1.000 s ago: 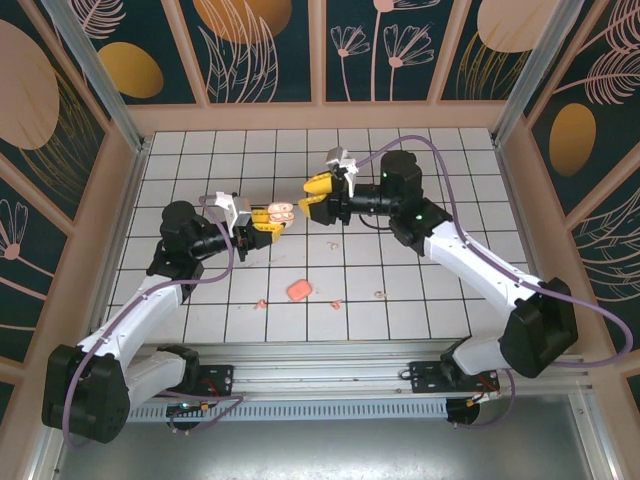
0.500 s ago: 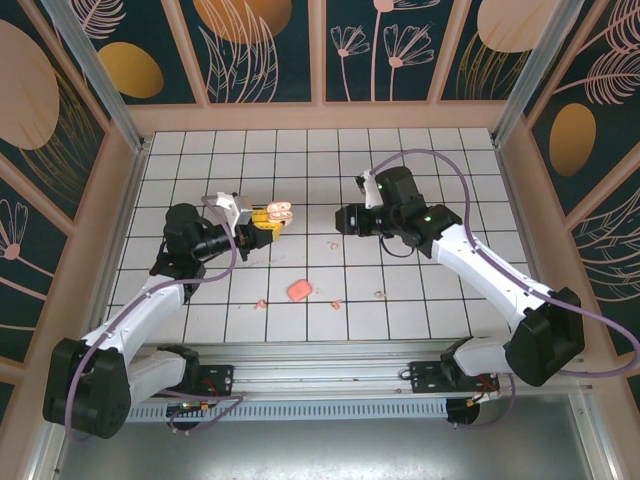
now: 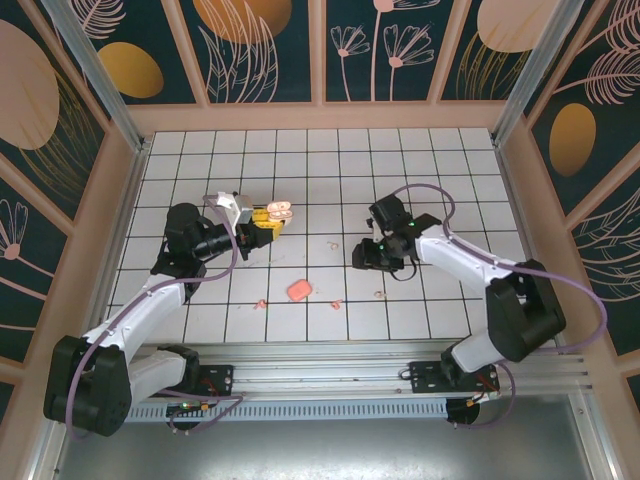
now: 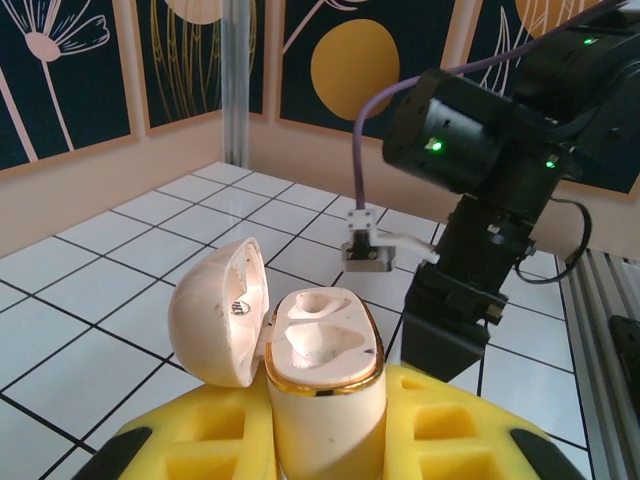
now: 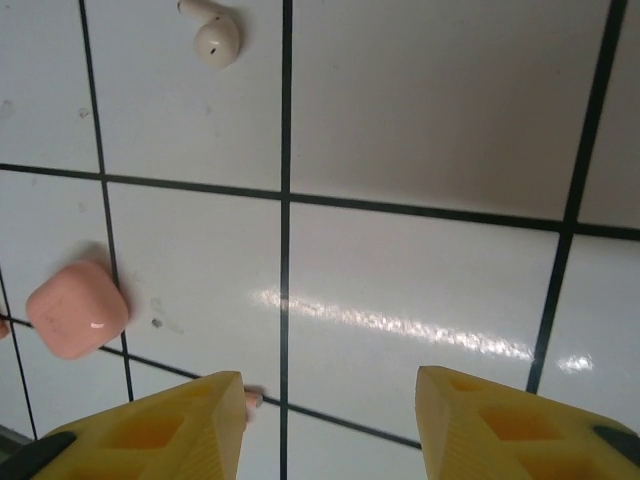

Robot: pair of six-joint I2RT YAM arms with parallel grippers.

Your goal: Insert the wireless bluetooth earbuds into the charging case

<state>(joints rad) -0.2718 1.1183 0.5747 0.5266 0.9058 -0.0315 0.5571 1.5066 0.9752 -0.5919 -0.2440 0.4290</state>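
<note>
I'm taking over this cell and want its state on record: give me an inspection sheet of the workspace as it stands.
Surface: white tiled table with dark grid lines; no spills seen.
Job's things: charging case open, lid swung aside, wells look empty; earbuds lie loose on the tiles, including a pale one.
Clutter: small pink case, shut, lying on the tiles.
Grippers: left gripper clamped on the charging case; right gripper points down at the tiles, jaws open and empty.
Cables: purple cable loops along each arm.
Surroundings: floral wall panels and metal frame posts around the table.
</note>
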